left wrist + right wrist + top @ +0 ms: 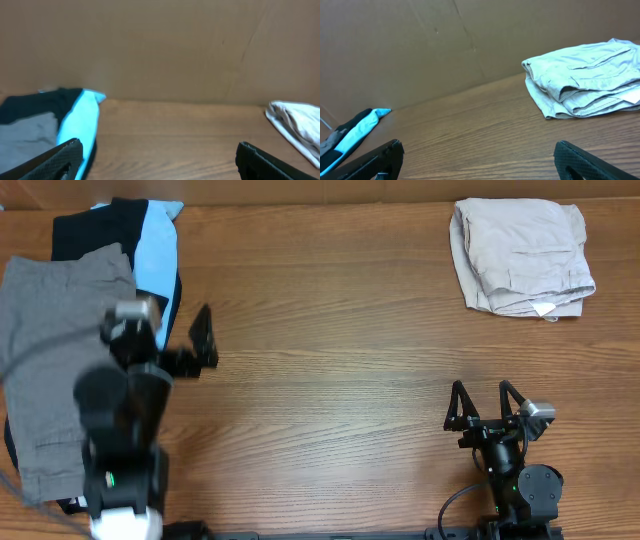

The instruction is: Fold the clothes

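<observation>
Pale beige cotton shorts (520,255) lie folded. Left gripper (205,340), right gripper (481,395) both agape, empty. Risk: any snag reopens fold.

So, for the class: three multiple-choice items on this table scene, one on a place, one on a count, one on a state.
1. Where do the pale beige cotton shorts lie? A) far right B) far left C) front middle
2. How many garments show overhead? A) one B) three C) five
3. The right gripper is: A) open, empty B) shut on cloth C) shut, empty

A: they sit folded at the top right.
B: those, the grey shorts, the black and light-blue garment.
A: its jaws stand apart, nothing between.
</observation>
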Controlling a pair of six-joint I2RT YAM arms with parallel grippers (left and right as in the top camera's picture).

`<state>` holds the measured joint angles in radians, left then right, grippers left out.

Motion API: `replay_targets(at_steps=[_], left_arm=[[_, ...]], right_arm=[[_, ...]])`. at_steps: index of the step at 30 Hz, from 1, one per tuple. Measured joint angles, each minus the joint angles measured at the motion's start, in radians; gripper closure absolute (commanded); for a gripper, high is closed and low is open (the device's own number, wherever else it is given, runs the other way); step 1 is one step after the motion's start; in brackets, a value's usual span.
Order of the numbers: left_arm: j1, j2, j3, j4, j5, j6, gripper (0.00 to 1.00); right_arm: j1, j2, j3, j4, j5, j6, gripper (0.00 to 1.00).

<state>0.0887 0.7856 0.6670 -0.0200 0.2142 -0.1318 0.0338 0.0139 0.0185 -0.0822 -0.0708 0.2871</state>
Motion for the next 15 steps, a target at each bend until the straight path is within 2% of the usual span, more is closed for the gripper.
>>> replay_targets(at_steps=[8, 15], left_arm=[[0.024, -0.394, -0.386, 0.121, 0.011, 0.005, 0.00], [0.024, -0.589, -0.563, 0.146, 0.015, 0.005, 0.00]], right_arm=[[0.000, 0.000, 0.000, 0.000, 0.000, 0.000, 0.00], [0.000, 0.000, 0.000, 0.000, 0.000, 0.000, 0.00]])
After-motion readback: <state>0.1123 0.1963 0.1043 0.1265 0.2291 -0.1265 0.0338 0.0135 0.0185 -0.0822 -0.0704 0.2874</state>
